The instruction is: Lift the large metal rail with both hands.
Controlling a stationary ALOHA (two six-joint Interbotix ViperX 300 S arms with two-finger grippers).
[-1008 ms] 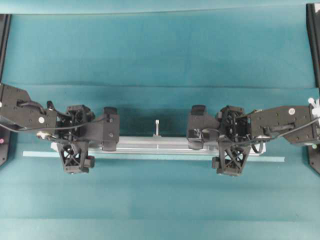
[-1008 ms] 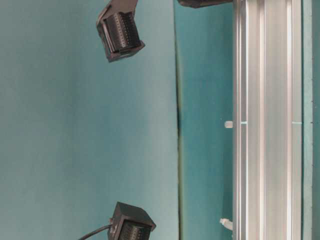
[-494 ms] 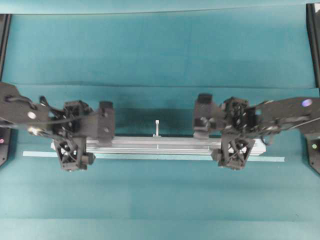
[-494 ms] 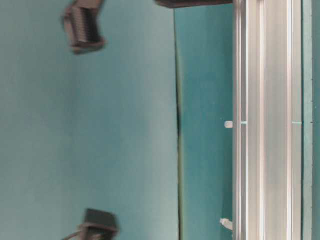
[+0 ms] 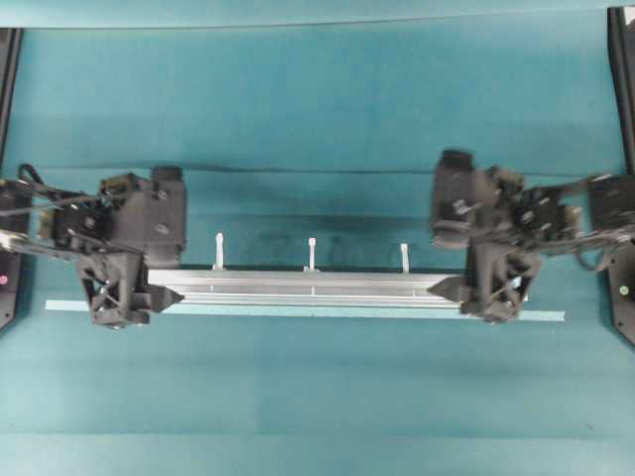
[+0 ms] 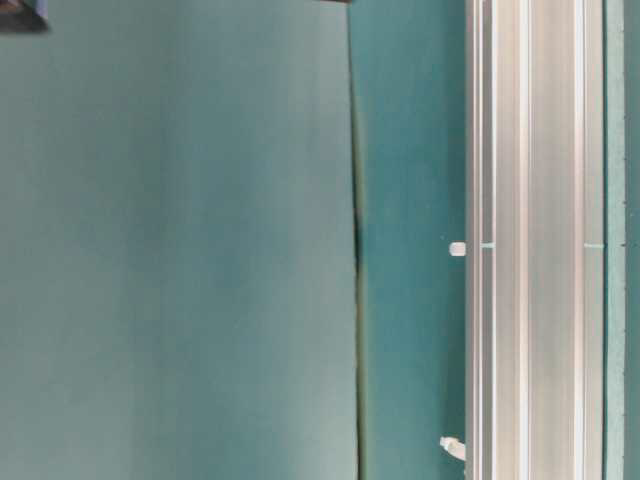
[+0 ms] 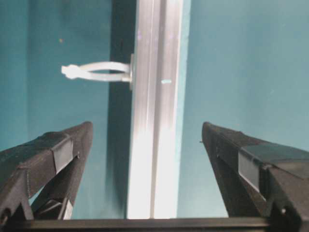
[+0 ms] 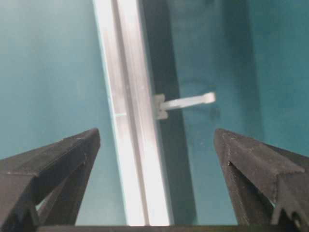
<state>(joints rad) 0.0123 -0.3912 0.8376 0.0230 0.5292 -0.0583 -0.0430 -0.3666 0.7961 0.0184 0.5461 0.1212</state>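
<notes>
Large metal rail point(image 5: 313, 289): silver grooved bar lying flat on my teal counter point(image 5: 317, 109), lengthwise across the overhead view, with a thin pale tape strip point(image 5: 298, 312) just beside its near edge. Only the overhead view shows me all three white stubs point(image 5: 312, 254) at once; the table-level view shows two and no hands, and each wrist view shows one. Left hand point(image 5: 164, 297) and right hand point(image 5: 444, 289): each at one end of the rail, fingers point(image 7: 63, 154) spread wide on both sides of it, gripping nothing.
</notes>
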